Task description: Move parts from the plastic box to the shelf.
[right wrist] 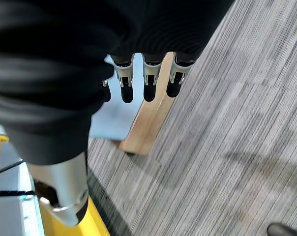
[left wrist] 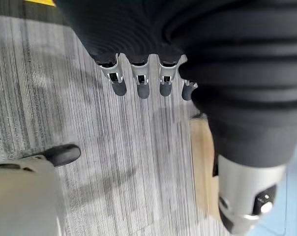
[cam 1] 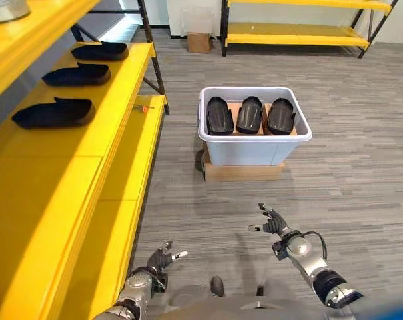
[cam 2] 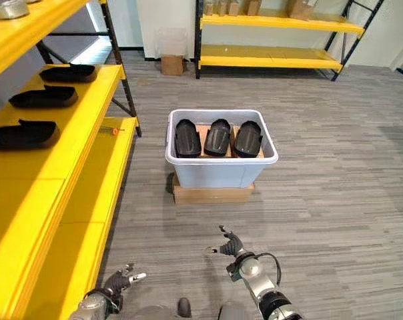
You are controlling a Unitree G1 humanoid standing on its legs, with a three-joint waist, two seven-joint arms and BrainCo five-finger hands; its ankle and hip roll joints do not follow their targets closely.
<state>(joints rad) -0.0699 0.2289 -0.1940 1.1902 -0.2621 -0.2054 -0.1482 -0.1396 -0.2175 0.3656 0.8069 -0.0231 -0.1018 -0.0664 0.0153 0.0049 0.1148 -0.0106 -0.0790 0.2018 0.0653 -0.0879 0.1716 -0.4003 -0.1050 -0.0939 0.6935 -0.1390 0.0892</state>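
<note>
A white plastic box (cam 1: 255,148) stands on the floor ahead of me, with three black ribbed parts (cam 1: 249,115) side by side inside it. To my left runs a yellow shelf (cam 1: 68,180), and three black parts (cam 1: 53,112) lie in a row on its far end. My left hand (cam 1: 163,257) hangs low near the shelf's front edge, open and holding nothing. My right hand (cam 1: 275,223) is also low, short of the box, fingers (right wrist: 146,86) relaxed and open over the floor.
The box rests on a flat cardboard base (cam 1: 243,173). A small orange item (cam 1: 144,109) lies on the lower shelf board. A metal bowl (cam 1: 7,9) sits on the upper board. Another yellow rack (cam 1: 295,32) and a cardboard carton (cam 1: 199,41) stand at the back.
</note>
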